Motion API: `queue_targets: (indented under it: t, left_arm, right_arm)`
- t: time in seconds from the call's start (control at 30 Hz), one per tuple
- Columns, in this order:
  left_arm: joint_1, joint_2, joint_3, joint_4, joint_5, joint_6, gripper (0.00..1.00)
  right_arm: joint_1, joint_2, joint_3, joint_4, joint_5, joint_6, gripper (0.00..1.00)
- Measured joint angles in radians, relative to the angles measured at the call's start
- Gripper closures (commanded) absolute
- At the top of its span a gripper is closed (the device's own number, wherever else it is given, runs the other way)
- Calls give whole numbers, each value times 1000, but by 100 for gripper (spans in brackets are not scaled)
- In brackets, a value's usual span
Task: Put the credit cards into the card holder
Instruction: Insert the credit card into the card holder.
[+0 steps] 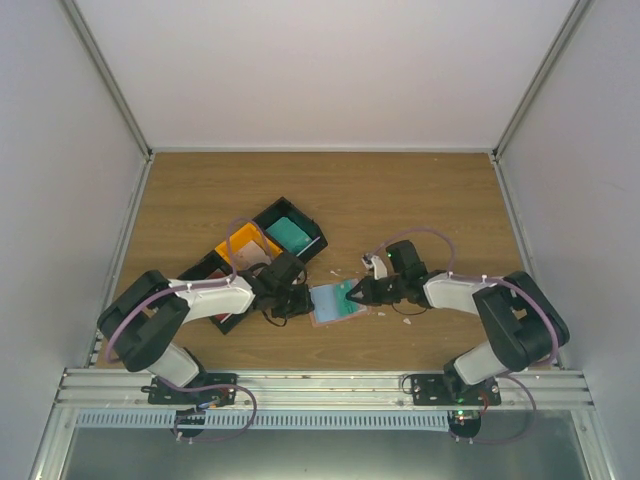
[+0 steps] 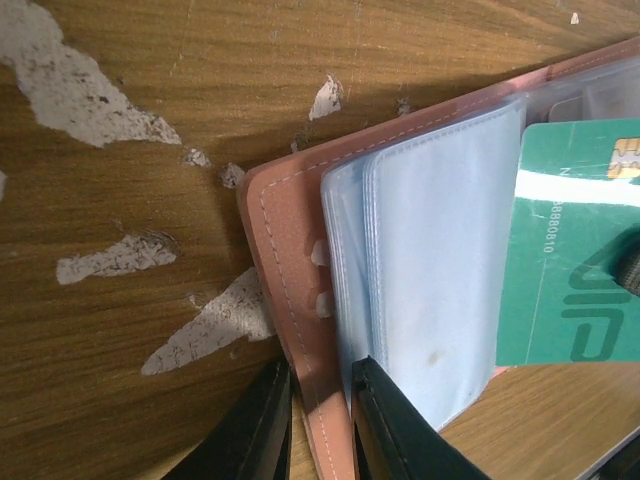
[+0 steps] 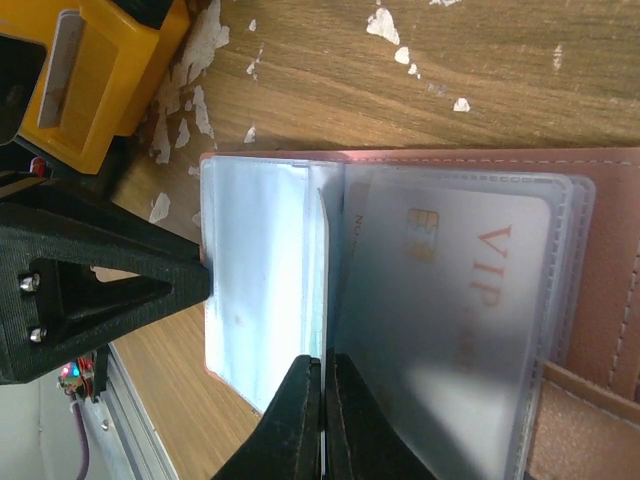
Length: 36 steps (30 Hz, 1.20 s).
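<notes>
On the table (image 1: 420,200), front middle, card holder (image 1: 330,303); bins (image 1: 312,225) just behind-left of it; credit card (image 2: 560,240) partly over it.

One card holder (image 1: 335,302). Two cards at it: one green card (image 2: 575,250) and one pale card (image 3: 450,270) printed VIP. One more teal item (image 1: 290,233), whether a single piece or a stack cannot be told. Three bins: one orange bin (image 1: 230,247) and two black ones, the far black bin (image 1: 313,228) and the near black bin (image 1: 200,270). The clear sleeves (image 3: 260,290) overlap too much to count. White worn patches in the surface (image 1: 420,200): many. Two arms, the left arm (image 1: 205,297) and the right arm (image 1: 460,292), with one gripper each: left gripper (image 1: 300,303), right gripper (image 1: 350,295).
</notes>
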Motion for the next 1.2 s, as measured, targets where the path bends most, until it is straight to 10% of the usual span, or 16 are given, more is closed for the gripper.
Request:
queue_targets:
  t: [1.2]
  left_arm:
    - [-24, 42, 26, 28, 2, 4, 86]
  right_arm:
    - [44, 153, -10, 208, -90, 169, 90]
